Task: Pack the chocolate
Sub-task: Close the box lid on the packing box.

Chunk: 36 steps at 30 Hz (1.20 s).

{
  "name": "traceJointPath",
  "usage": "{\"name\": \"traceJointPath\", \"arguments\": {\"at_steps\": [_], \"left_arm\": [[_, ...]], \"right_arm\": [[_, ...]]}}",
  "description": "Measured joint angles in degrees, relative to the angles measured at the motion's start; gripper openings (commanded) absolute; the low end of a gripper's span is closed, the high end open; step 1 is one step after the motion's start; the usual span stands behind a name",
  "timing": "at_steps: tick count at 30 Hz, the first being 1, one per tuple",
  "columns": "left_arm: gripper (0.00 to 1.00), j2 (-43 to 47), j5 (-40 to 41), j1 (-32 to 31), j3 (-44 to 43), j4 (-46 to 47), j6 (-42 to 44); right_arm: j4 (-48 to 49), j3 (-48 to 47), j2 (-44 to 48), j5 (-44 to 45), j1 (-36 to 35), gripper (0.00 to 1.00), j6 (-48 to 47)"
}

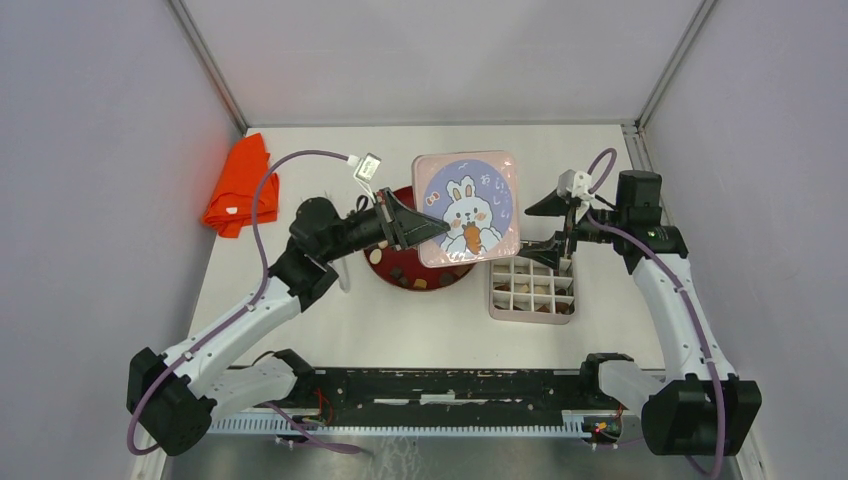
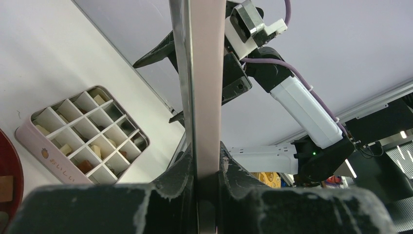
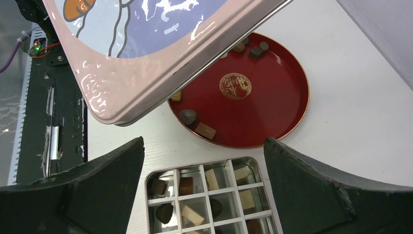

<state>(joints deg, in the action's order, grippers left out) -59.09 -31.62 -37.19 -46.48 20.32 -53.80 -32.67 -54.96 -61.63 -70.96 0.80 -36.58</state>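
The left gripper [image 2: 207, 170] fills the bottom of its own wrist view, its fingers [image 2: 178, 178] clenched on the edge of a pink lid [image 2: 207, 73] seen edge-on. From above, that lid [image 1: 468, 208], printed with a rabbit, hangs above the desk [image 1: 420, 330] near its centre, covering much of the red plate [image 1: 395, 275]. The chocolate is split: a few dark and tan pieces [image 3: 205, 130] lie along the plate's rim [image 3: 272, 97], and more pieces [image 3: 186, 185] sit in compartments of the divided box [image 3: 147, 195], which rests just beside the plate towards the desk's right edge. The right gripper [image 3: 202, 151] hovers over the box's far side, jaws spread wide and grasping nothing. An orange cloth [image 1: 240, 185] lies by the far left corner
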Motion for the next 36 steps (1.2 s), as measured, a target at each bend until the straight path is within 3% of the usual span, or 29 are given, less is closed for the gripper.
{"name": "traceJointPath", "arguments": {"at_steps": [11, 18, 24, 29, 36], "left_arm": [[0.02, -1.55, -2.03, 0.0, 0.0, 2.34, -0.04], [0.02, -4.74, -4.57, 1.09, -1.86, 6.73, -0.15], [0.02, -5.9, -8.5, 6.36, -3.48, 5.2, -0.13], [0.02, -7.19, -10.78, 9.49, -4.55, 5.25, -0.13], [0.02, -9.49, -15.78, 9.42, -4.55, 9.05, -0.17]], "right_arm": [[3.56, 0.96, 1.22, -0.96, 0.0, 0.98, 6.38], [8.74, 2.08, 1.66, -1.66, 0.31, 0.98, 15.89], [1.75, -1.77, 2.16, 3.74, 0.35, 0.98, 11.72], [-1.05, -2.43, 2.97, 1.51, 0.76, 0.98, 9.86], [24.02, -0.31, 0.39, 0.22, -2.78, 0.98, 36.59]]}}
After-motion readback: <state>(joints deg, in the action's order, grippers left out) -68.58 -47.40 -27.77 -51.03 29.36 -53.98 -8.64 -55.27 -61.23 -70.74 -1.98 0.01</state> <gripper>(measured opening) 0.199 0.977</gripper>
